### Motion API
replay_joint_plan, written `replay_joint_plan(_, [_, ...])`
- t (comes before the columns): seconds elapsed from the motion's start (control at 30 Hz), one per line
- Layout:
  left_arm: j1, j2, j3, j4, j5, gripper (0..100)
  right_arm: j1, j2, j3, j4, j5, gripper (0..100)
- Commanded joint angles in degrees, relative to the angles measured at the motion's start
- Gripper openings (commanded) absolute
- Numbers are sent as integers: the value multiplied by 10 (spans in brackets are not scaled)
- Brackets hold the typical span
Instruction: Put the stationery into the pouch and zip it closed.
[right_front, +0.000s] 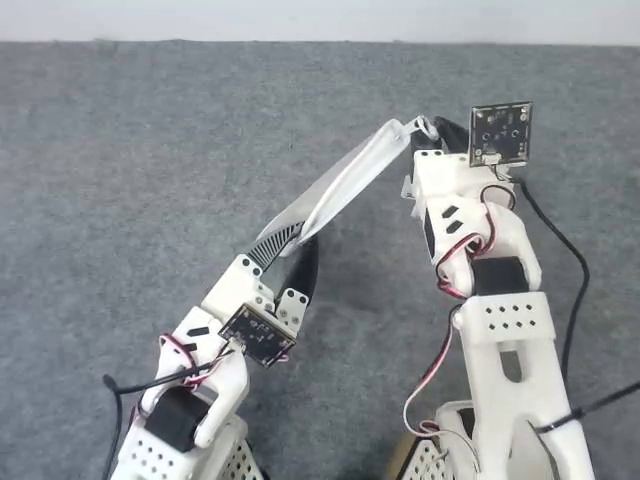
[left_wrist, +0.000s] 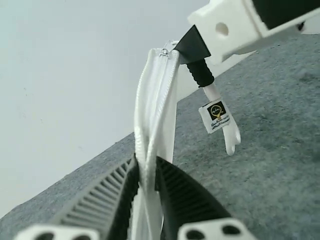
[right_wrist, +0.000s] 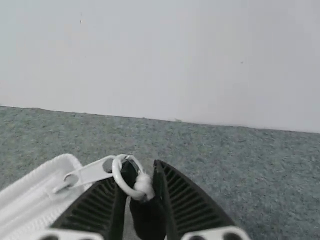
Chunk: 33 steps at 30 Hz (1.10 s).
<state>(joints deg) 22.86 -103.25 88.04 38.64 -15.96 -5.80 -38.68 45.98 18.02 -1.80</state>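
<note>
- The left gripper (left_wrist: 146, 172) is pinching one end of the pouch (right_front: 340, 190), with its fingers pressed onto the fabric.
- The right gripper (right_wrist: 141, 182) is clamping the cord (left_wrist: 200, 73) by the zipper pull (right_wrist: 85, 176) at the other end.
- The pouch is hanging stretched between both grippers, above the table (right_front: 120, 150).
- A tag (left_wrist: 217, 116) is dangling from the cord.

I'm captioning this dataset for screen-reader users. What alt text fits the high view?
Two white robot arms hold a white pouch stretched between them above a grey table. The left gripper clamps one end; the right gripper pinches the zipper pull at the other.
</note>
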Motion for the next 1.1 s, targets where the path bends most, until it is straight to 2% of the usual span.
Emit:
replay_joint_plan(0.0, [-12,-3,0,11,-6,9,32,0,-43,36,-7,13])
replay_joint_plan(0.17, [-12,-3,0,11,-5,9,-20,-62,-41,139,-7,137])
replay_joint_plan(0.33, [-13,-3,-3,11,-7,10,-87,-105,-40,211,-7,125])
replay_joint_plan(0.47, [-18,-3,-14,11,-8,10,-130,-115,-11,200,-7,123])
replay_joint_plan(0.63, [-85,-3,-42,10,-8,10,-158,-115,22,167,-7,123])
replay_joint_plan(0.8, [-162,-4,-66,9,2,10,-159,-115,38,145,-7,123])
replay_joint_plan(1.07, [-245,-4,-93,9,69,10,-155,-115,53,131,-7,123])
